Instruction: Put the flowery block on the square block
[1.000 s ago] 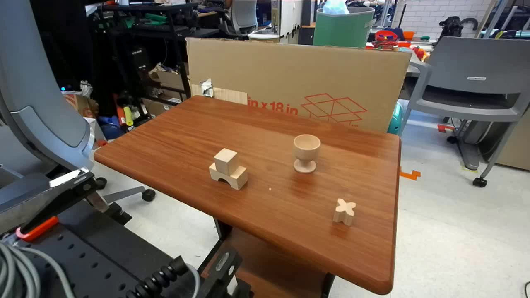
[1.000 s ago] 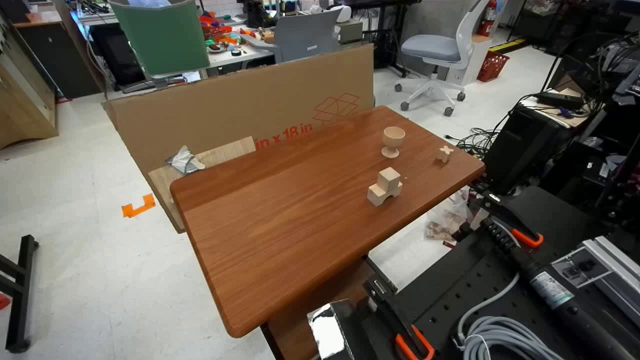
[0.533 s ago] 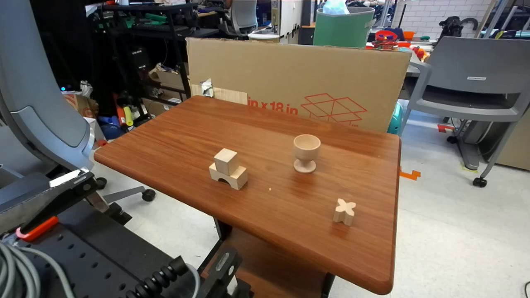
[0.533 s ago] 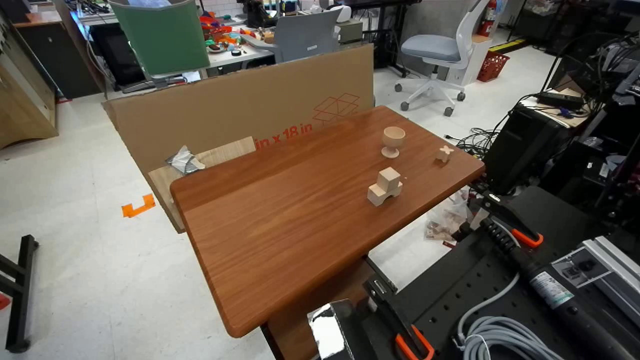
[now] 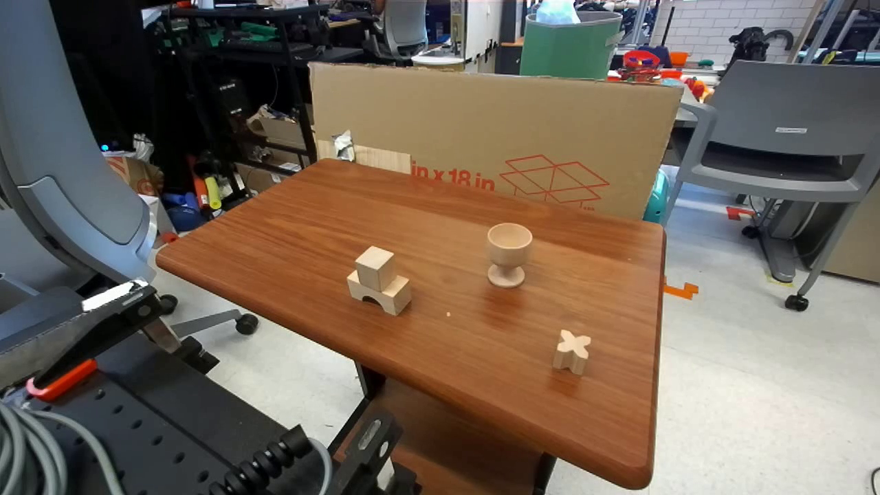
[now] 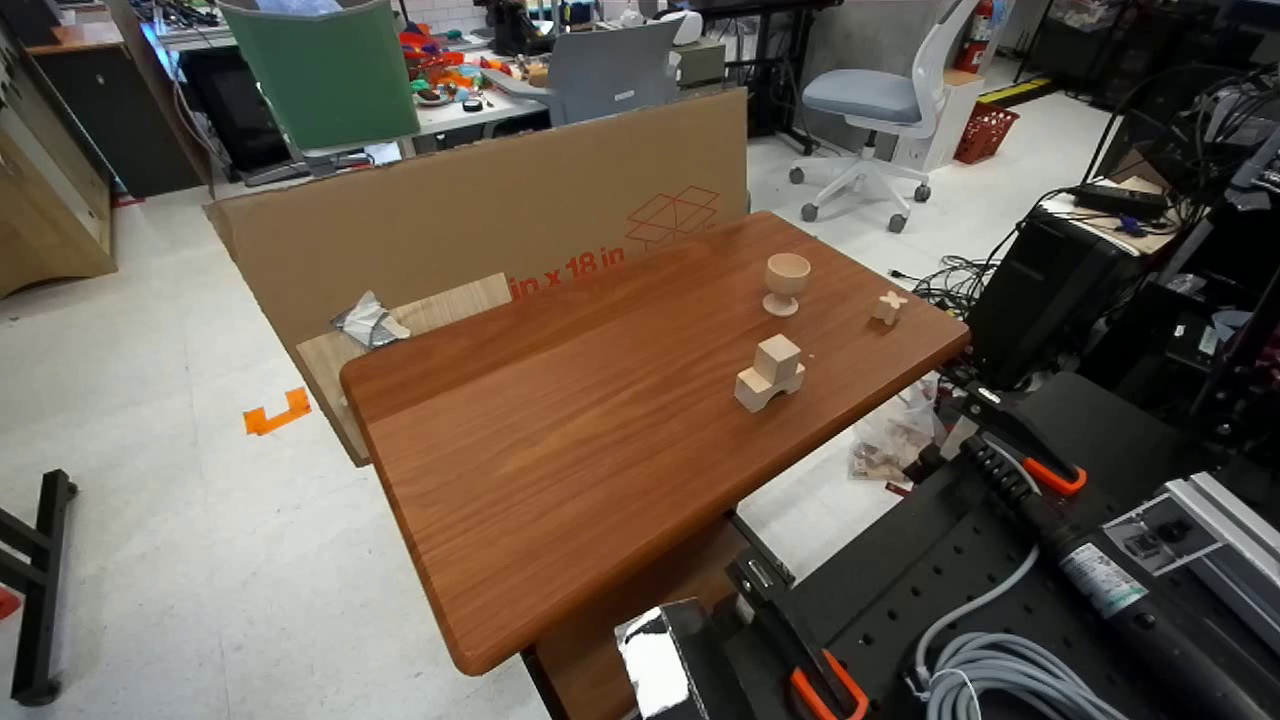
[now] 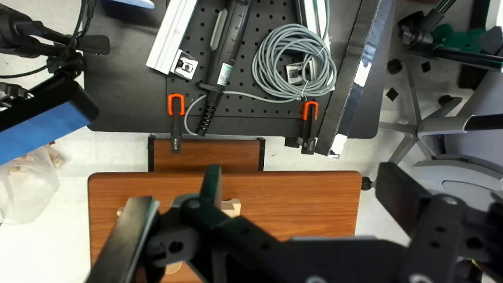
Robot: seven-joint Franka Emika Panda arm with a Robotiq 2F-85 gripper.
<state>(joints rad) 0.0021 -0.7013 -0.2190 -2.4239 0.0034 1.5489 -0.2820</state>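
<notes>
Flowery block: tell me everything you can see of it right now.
The flowery block is small, plain and pale, apparently wood, with four rounded lobes in an X-like outline and upright sides. It sits lobed face up on the table, toward one end in both exterior views, with nothing else touching it.

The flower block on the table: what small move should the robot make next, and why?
I'd probably bring the open gripper over the flower block next: it stands on the table, apart from the square block it must top, and the gripper appears to hold nothing.
</notes>
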